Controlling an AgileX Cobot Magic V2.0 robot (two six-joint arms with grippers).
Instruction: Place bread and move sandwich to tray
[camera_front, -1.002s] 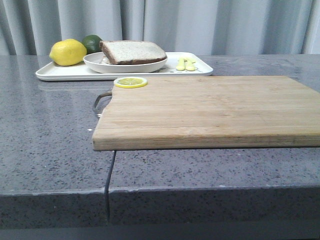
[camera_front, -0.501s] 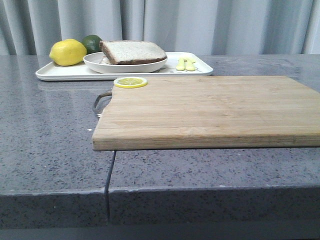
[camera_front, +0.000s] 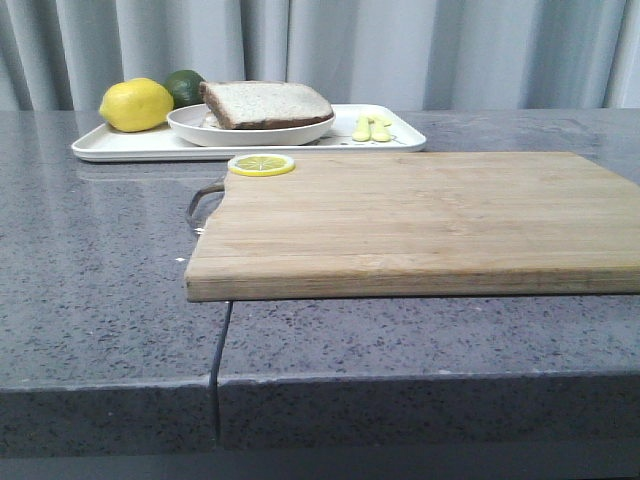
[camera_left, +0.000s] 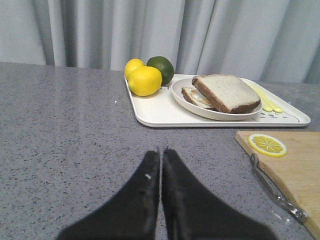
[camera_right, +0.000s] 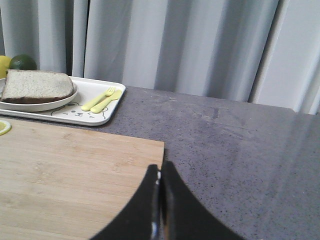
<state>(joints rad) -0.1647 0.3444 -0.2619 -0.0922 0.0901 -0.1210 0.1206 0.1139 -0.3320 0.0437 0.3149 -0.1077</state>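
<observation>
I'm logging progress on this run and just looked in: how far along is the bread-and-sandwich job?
It looks finished. The sandwich, with its top slice of bread on, sits on the plate, which rests on the tray beside the lemons. The cutting board holds only a lemon slice. Nothing is in hand: the left gripper and right gripper are shut and empty, away from the tray. Nothing visible remains.

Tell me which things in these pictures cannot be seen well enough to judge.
- Sandwich filling: front view, hidden by the top slice and the plate rim.
- Second lemon: left wrist view, mostly behind the front lemon.
- Tray drawing: right wrist view, partly covered by the plate.
- Cutting board: front view, right end cut off by the picture edge.
</observation>
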